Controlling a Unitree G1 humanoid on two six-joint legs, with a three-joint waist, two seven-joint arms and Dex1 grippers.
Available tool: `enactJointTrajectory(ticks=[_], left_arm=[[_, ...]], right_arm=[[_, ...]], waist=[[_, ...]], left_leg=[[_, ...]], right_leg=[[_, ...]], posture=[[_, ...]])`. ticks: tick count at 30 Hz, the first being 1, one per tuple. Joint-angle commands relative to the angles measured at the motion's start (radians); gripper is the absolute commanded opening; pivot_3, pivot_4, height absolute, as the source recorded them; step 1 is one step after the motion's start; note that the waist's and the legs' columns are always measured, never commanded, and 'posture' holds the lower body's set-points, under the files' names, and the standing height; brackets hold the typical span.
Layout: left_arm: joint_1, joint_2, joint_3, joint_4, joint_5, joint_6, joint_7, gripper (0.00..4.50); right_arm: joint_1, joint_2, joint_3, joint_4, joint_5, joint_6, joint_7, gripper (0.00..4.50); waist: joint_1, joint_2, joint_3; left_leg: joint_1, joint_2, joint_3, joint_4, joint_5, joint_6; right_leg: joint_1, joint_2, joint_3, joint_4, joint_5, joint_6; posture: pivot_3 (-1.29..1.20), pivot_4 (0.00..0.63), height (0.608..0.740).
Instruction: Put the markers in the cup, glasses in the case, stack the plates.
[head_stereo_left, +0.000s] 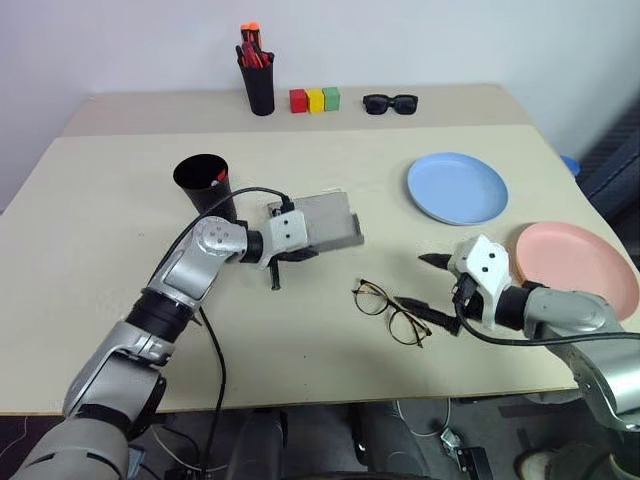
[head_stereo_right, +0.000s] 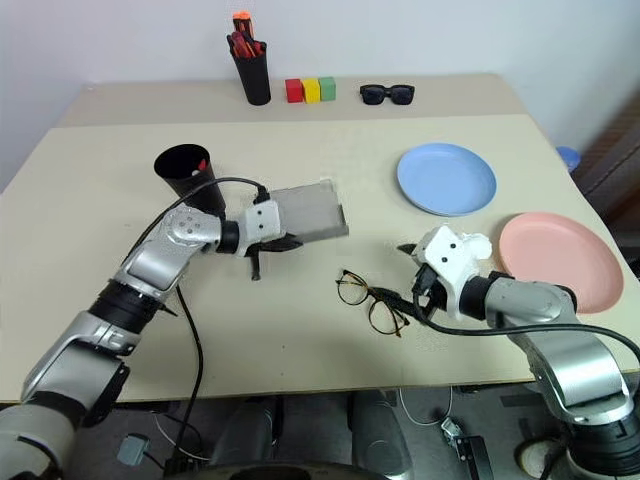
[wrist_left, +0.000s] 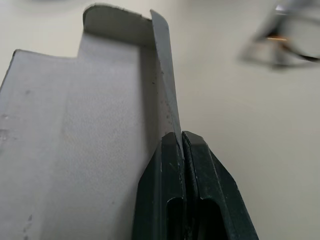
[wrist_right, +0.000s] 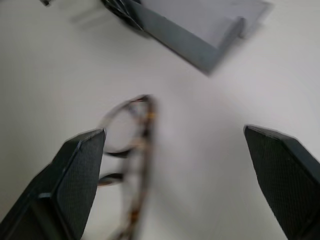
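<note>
The grey case (head_stereo_left: 325, 222) lies open mid-table. My left gripper (wrist_left: 181, 137) is shut on the thin edge of the case's wall (wrist_left: 165, 80). The wire-framed glasses (head_stereo_left: 385, 308) lie on the table in front of the case. My right gripper (head_stereo_left: 433, 288) stands open just to their right, its fingers (wrist_right: 80, 165) wide apart and the glasses (wrist_right: 132, 130) ahead of them, untouched. The black cup (head_stereo_left: 203, 180) stands left of the case with a red-tipped marker (head_stereo_left: 219, 178) inside it. The blue plate (head_stereo_left: 457, 187) and the pink plate (head_stereo_left: 575, 265) lie apart on the right.
At the back of the table stand a slim black pen pot (head_stereo_left: 258, 80) with orange-capped pens, three coloured blocks (head_stereo_left: 314, 99) and black sunglasses (head_stereo_left: 390, 103). The pink plate reaches close to the table's right edge.
</note>
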Motion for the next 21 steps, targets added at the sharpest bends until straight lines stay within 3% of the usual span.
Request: enactJointTrajectory(ticks=[1,4,8,11,15,21], left_arm=[[0.002,-0.008,0.024,-0.051,-0.018,-0.003,-0.030,0.06],[0.007,-0.014,0.036,-0.067,-0.038,0.038,-0.049,0.81],[0.011,-0.018,0.058,-0.080,-0.020,0.015,-0.009,2.67],[0.010,-0.027,0.094,-0.085,-0.026,0.015,0.028,2.67],[0.052,0.008,0.128,-0.144,-0.037,0.013,0.021,2.73],[0.217,0.079,0.246,-0.313,-0.112,0.090,0.044,2.73]], right_arm=[[-0.005,-0.010,0.016,-0.035,0.013,0.072,-0.035,4.50],[-0.005,-0.004,0.043,-0.039,0.011,0.082,-0.042,4.50],[-0.023,0.011,0.070,-0.025,0.017,0.114,-0.064,4.50],[-0.044,0.022,0.092,0.002,0.006,0.124,-0.080,4.50],[-0.072,0.043,0.101,0.028,0.010,0.140,-0.101,3.26],[-0.090,0.033,0.135,0.047,-0.001,0.158,-0.104,0.27]], waist=[[0.002,0.000,0.000],[0.002,0.000,0.000],[0.000,0.000,0.000],[-0.003,0.000,0.000],[-0.004,0.000,0.000],[-0.008,0.000,0.000]], left_leg=[[0.000,0.000,0.000,0.001,0.000,0.000],[0.000,0.000,0.000,0.002,0.000,0.000],[0.000,0.000,0.000,0.001,0.000,0.000],[0.000,0.000,0.000,0.001,0.000,0.000],[0.000,0.000,0.000,0.001,0.000,0.000],[0.001,0.001,0.000,-0.001,0.000,0.001]], right_leg=[[0.000,0.000,0.000,0.000,0.000,0.000],[0.000,0.000,0.000,0.000,0.000,0.000],[0.000,0.000,0.000,0.000,0.000,0.001],[0.000,0.000,0.000,0.000,0.000,0.001],[0.000,0.000,0.000,0.000,0.001,0.002],[-0.001,0.001,0.000,0.001,0.002,0.003]], posture=[[0.00,0.150,0.740],[0.00,0.150,0.740],[0.00,0.150,0.740],[0.00,0.150,0.740],[0.00,0.150,0.740],[0.00,0.150,0.740]])
